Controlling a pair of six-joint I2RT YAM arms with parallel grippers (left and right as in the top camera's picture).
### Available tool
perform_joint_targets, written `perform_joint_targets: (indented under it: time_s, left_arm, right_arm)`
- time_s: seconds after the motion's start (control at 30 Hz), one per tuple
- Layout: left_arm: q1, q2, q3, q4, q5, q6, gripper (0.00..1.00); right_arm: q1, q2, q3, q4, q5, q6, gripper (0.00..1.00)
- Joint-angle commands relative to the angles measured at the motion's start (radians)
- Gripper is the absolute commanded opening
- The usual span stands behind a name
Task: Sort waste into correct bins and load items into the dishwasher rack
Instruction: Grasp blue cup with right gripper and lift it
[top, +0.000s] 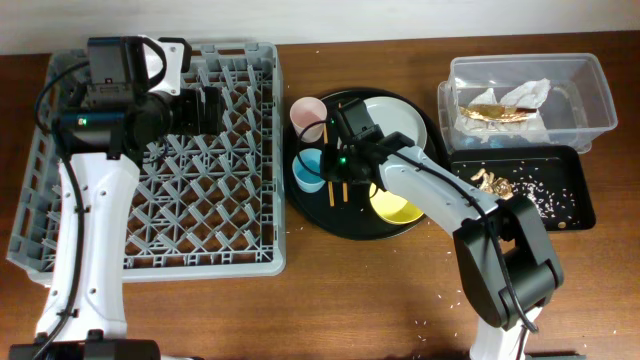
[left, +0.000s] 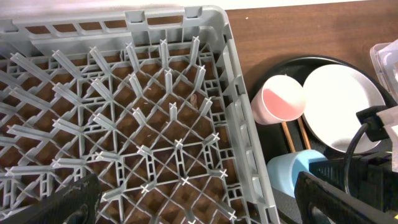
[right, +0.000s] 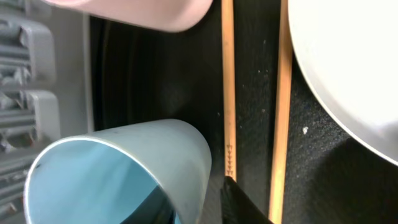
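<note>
The grey dishwasher rack (top: 150, 200) holds nothing that I can see. My left gripper (top: 205, 108) hangs open over its right part, also in the left wrist view (left: 199, 205). On the round black tray (top: 330, 225) are the pink cup (top: 307, 113), the light blue cup (top: 307, 172), the plate (top: 395, 115), the yellow bowl (top: 395, 205) and the chopsticks (top: 328, 190). My right gripper (right: 199, 205) is closing on the wall of the light blue cup (right: 124, 168), one finger inside, one outside beside a chopstick (right: 228, 93).
The clear tub (top: 590, 90) at the back right holds the white napkin (top: 530, 95) and the brown-gold wrapper (top: 495, 113). The black rectangular tray (top: 575, 200) in front of it holds food scraps (top: 495, 185) and rice. Rice grains lie scattered on the wooden table.
</note>
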Motion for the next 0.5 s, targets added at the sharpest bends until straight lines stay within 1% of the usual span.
perform_joint_targets:
  time_s: [0.0, 0.1, 0.2, 0.27, 0.37, 0.43, 0.47]
  left_arm:
    - [0.004, -0.004, 0.011, -0.006, -0.004, -0.014, 0.98]
    - [0.001, -0.004, 0.011, -0.027, 0.005, -0.014, 0.99]
    - [0.000, 0.000, 0.011, -0.060, 0.008, -0.014, 0.99]
    - [0.000, 0.004, 0.011, -0.077, 0.071, -0.014, 0.99]
    - [0.000, 0.027, 0.011, -0.092, 0.314, -0.014, 0.99]
    - [0.002, 0.072, 0.011, -0.091, 0.530, -0.008, 0.99]
    - [0.002, 0.097, 0.011, -0.090, 0.612, 0.009, 0.99]
  right_arm:
    - [0.006, 0.026, 0.025, -0.029, -0.005, 0.004, 0.04]
    - [-0.004, -0.010, 0.026, -0.077, -0.026, 0.003, 0.04]
    - [-0.053, -0.119, 0.026, -0.128, -0.098, -0.005, 0.04]
    - [-0.098, -0.205, 0.026, -0.162, -0.163, -0.027, 0.04]
    - [-0.179, -0.325, 0.025, -0.207, -0.280, -0.080, 0.04]
    - [-0.223, -0.363, 0.024, -0.196, -0.396, -0.099, 0.04]
    - [-0.237, -0.367, 0.024, -0.186, -0.452, -0.105, 0.04]
